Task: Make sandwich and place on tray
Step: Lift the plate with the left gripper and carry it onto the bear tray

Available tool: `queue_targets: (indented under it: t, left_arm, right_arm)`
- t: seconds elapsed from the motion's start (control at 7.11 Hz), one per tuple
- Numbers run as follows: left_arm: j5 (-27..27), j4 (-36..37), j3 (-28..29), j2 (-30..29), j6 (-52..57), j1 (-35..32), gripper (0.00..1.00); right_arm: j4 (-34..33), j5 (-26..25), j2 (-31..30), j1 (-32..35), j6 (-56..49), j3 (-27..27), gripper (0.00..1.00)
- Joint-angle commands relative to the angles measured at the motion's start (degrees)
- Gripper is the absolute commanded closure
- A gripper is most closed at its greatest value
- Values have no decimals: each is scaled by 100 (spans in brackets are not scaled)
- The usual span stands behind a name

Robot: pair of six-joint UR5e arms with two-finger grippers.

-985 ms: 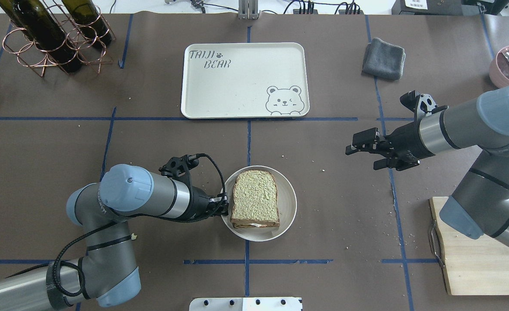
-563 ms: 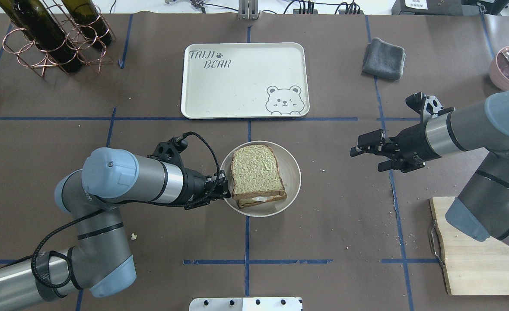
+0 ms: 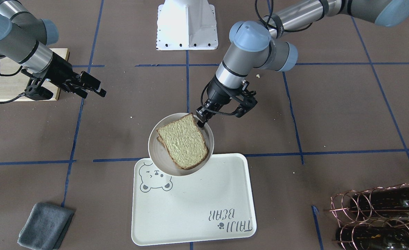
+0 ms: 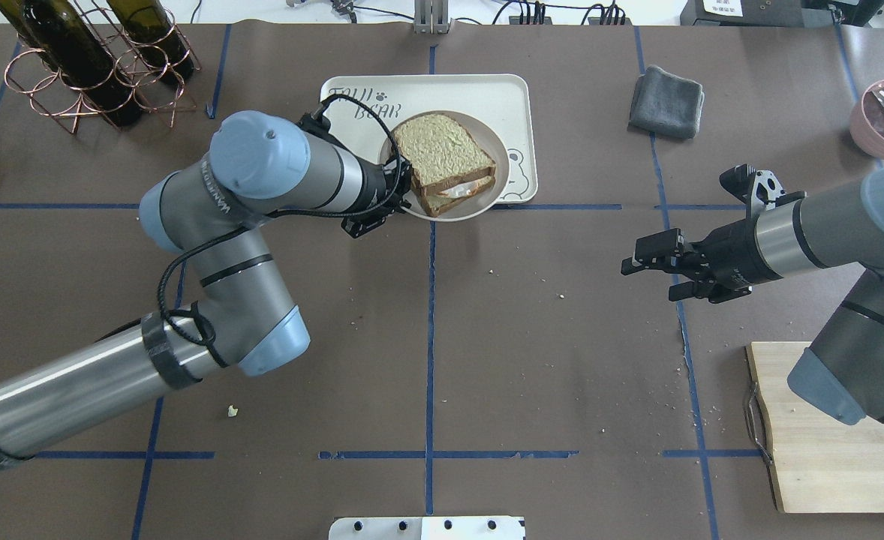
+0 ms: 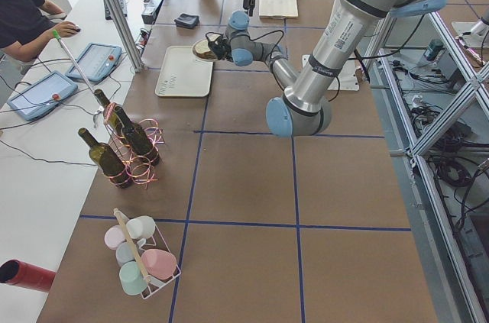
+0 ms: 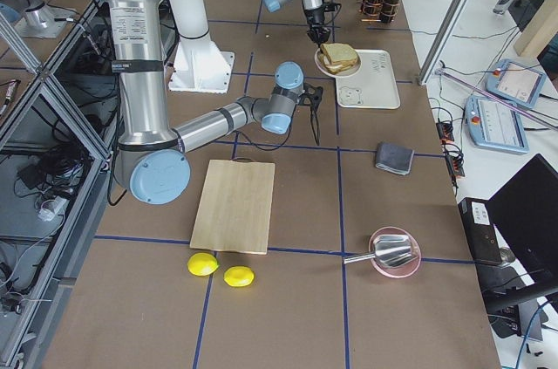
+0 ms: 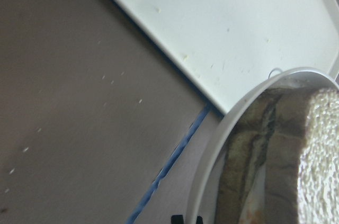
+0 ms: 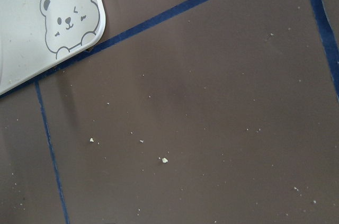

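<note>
Plainly, the sandwich (image 4: 442, 157) of two tan, dark-crusted bread slices with a sliver of white egg between them lies stacked on a round beige plate (image 3: 153, 147), so it can be carried unsqueezed. In the overhead view the plate overlaps the 6 o'clock edge of the large cream rectangular bear-print tray (image 4: 472, 94); whether they touch I cannot tell. The left gripper (image 3: 201, 122) is clamped on the plate's rim at about 8 o'clock, clear of the bread. The right gripper (image 4: 648, 281), jaws apart and empty, hovers at the tray's 4 o'clock, well apart, likely to keep out of the way.
</note>
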Motion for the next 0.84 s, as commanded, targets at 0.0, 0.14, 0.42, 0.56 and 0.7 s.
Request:
queue_targets:
  t: [0.0,0.14,0.42,0.56,0.7]
  left_arm:
    - [161,-308,1290,-505,-310,-272,100]
    - [162,-762,1625,-540,-310,-263,100]
    - [249,-1303,2155,-593,-275,-263,100]
    - [250,-1303,2190,-689,-283,-263,100]
    - [241,-1303,2208,-707,-275,-246,98]
  right_arm:
    - [10,-20,-41,-7,0,-5,0]
    - [1,-20,-50,-16,0,-5,0]
    - [1,-20,-58,-16,9,56,0]
    - [1,-20,-67,-7,9,83,0]
    - [1,-20,-59,-7,9,92,0]
